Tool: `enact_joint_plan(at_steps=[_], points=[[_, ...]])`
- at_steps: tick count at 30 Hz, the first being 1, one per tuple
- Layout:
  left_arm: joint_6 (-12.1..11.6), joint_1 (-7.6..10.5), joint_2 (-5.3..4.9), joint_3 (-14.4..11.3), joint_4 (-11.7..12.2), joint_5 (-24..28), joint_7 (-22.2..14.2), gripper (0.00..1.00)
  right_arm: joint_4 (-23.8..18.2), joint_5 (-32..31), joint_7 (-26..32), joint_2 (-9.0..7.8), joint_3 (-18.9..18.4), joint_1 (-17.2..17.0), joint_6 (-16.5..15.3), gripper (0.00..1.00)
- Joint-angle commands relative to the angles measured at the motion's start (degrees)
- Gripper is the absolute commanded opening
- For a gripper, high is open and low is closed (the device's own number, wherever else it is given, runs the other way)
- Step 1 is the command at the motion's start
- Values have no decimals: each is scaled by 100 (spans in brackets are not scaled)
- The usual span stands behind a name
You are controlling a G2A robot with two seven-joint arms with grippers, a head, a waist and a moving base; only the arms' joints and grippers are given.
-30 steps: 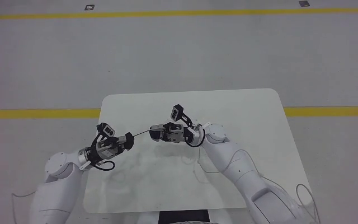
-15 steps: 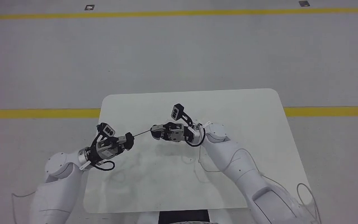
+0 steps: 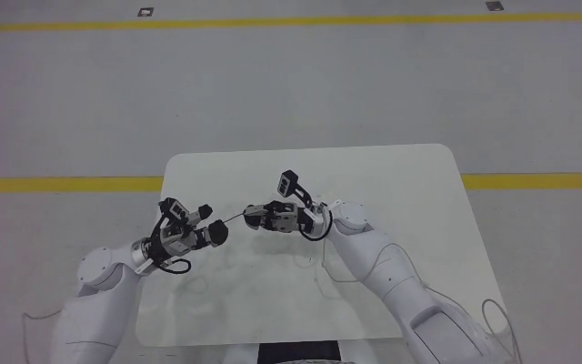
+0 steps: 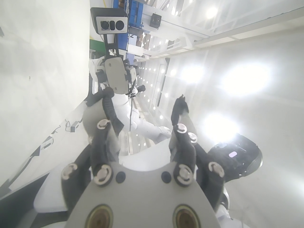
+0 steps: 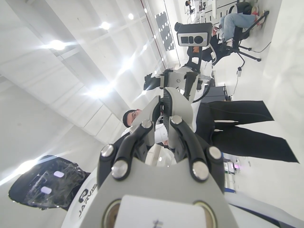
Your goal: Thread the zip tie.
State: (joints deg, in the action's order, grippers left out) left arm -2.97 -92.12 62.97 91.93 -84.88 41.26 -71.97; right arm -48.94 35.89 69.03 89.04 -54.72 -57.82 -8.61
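Note:
The zip tie [image 3: 233,217] is a thin dark strip held in the air over the left part of the white table [image 3: 391,182]. My right gripper [image 3: 247,217] is shut on one end of it, and in its own wrist view the right gripper [image 5: 162,96] has its fingers pressed together. The strip's free end points at my left gripper [image 3: 212,224], which is open with one finger on either side of the tip. In the left wrist view the left gripper [image 4: 143,98] is spread wide, its fingers [image 4: 180,106] holding nothing.
Both grippers hover above the table's left half, the left one close to its left edge [image 3: 167,182]. The right half of the tabletop [image 3: 409,237] is bare. Grey floor with a yellow line [image 3: 518,181] surrounds the table.
My left gripper has opened and let go of the zip tie's end, shifting slightly towards the right gripper. The right gripper still holds the strip in nearly the same place.

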Motion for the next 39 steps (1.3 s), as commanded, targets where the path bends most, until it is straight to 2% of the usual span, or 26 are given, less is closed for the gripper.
enact_joint_plan(at_steps=[1,23,26,29,39], points=[[-38,-8,-4,-18,-25,-42,9,100,-19,36,3,0,10,-18,29,0],[-43,0,-3,-39,-50,-59,52,100,-17,40,-33,-3,2,-22,21,0],[9,36,-14,-135,-69,1,-122,100,-17,40,-33,-3,2,-22,21,0],[7,89,-23,-186,-11,158,-298,100,-230,-3,-229,-19,13,-151,80,0],[-159,203,-46,-285,129,285,-341,100,-541,-161,-276,-71,81,-296,144,0]])
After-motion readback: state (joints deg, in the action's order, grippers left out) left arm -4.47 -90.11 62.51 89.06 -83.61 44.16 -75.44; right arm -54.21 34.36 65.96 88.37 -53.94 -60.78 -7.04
